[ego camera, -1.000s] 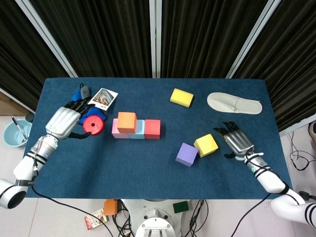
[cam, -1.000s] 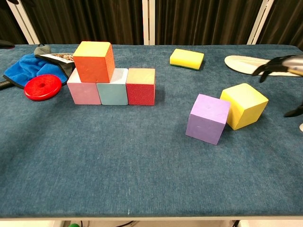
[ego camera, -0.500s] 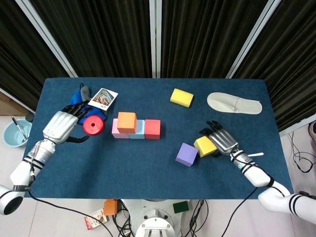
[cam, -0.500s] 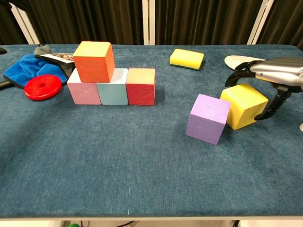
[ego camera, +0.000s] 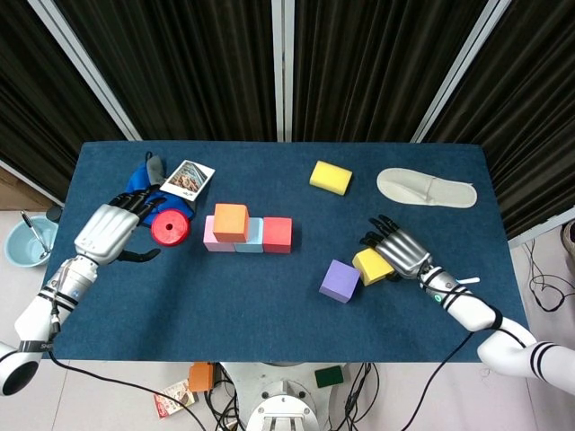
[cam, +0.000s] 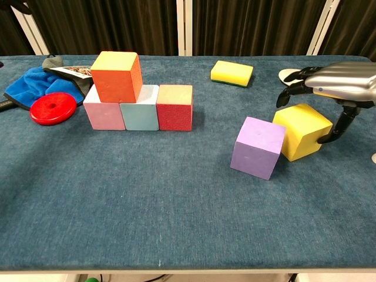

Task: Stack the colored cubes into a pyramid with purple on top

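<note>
1. Nearest me on the blue surface (cam: 176, 223), the purple cube (cam: 257, 147) sits tilted, one edge turned toward me, right of centre. It touches or sits just beside the yellow cube (cam: 302, 131). It looks matte and clean-edged, and it will go on last.

2. Over the yellow cube is the right hand (cam: 338, 82), its fingers (cam: 292, 89) curved down past the cube's far side and the thumb reaching down on its right. The fingers bracket the cube, but I cannot see whether they actually press on it; it rests on the surface.

3. My guess is that the step in hand is grasping the yellow cube for the second layer. The next move calls for a firm squeeze, then a straight lift that does not knock the purple one.

4. Farther back on the left stands the part-built pyramid: pink cube (cam: 103, 114), light blue cube (cam: 140, 110) and red cube (cam: 175, 107) in a row, touching, with the orange cube (cam: 117, 76) on top over the pink-blue seam. The free spot is over the blue-red seam.

5. At the far left the left hand (ego camera: 108, 232) hangs with fingers spread, holding nothing, just beside a red disc (cam: 53, 108).
</note>
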`<state>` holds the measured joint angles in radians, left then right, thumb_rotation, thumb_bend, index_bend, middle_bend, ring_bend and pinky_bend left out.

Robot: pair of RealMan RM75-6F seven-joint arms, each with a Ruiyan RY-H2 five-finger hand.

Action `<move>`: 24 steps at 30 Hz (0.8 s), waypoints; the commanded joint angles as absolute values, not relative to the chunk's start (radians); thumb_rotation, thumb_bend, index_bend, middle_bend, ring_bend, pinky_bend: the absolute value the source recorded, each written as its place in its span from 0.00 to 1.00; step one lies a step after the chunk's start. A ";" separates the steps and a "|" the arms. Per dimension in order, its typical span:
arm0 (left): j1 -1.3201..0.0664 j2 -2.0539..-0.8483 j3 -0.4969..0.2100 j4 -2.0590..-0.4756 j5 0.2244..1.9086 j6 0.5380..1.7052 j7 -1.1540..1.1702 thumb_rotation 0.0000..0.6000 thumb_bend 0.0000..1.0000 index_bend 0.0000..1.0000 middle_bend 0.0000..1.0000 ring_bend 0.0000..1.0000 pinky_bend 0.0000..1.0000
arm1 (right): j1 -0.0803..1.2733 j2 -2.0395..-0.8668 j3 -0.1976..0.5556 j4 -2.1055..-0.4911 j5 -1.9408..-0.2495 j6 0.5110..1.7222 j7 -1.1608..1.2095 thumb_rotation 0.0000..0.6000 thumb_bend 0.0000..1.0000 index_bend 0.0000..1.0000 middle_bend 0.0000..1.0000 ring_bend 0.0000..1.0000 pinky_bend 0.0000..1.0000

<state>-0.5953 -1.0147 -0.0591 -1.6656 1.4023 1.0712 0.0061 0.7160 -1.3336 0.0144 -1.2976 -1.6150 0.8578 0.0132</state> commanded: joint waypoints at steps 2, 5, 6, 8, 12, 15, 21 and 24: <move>-0.591 -1.011 -0.062 -1.669 1.401 1.069 0.006 0.76 0.18 0.12 0.03 0.09 0.18 | 0.740 -1.342 -0.006 -1.267 -1.655 0.860 0.031 1.00 0.07 0.27 0.22 0.00 0.00; -0.586 -1.006 -0.063 -1.672 1.401 1.068 0.004 0.77 0.18 0.12 0.03 0.09 0.18 | 0.748 -1.345 -0.020 -1.248 -1.673 0.864 0.033 1.00 0.07 0.31 0.25 0.02 0.00; -0.584 -1.005 -0.063 -1.672 1.401 1.067 0.003 0.77 0.17 0.12 0.03 0.09 0.18 | 0.748 -1.346 -0.022 -1.242 -1.675 0.867 0.033 1.00 0.07 0.33 0.27 0.03 0.00; -0.581 -1.002 -0.064 -1.672 1.402 1.066 0.001 0.75 0.17 0.12 0.03 0.09 0.18 | 0.747 -1.348 -0.022 -1.230 -1.676 0.879 0.035 1.00 0.08 0.40 0.34 0.06 0.00; -0.573 -0.993 -0.067 -1.675 1.400 1.069 0.000 0.75 0.18 0.12 0.03 0.09 0.18 | 0.733 -1.345 0.004 -1.246 -1.632 0.907 0.055 1.00 0.09 0.49 0.44 0.13 0.00; -0.563 -0.983 -0.070 -1.680 1.397 1.079 -0.001 0.77 0.17 0.12 0.03 0.09 0.18 | 0.729 -1.327 0.052 -1.288 -1.559 0.909 0.057 1.00 0.09 0.51 0.46 0.14 0.00; -0.531 -0.974 -0.065 -1.692 1.400 1.116 0.027 0.74 0.18 0.12 0.03 0.09 0.18 | 0.760 -1.271 0.182 -1.447 -1.335 0.856 -0.073 1.00 0.09 0.52 0.47 0.15 0.00; -0.515 -0.982 -0.058 -1.690 1.405 1.131 0.046 0.75 0.17 0.12 0.03 0.09 0.18 | 0.796 -1.268 0.239 -1.521 -1.182 0.824 -0.180 1.00 0.09 0.52 0.47 0.15 0.00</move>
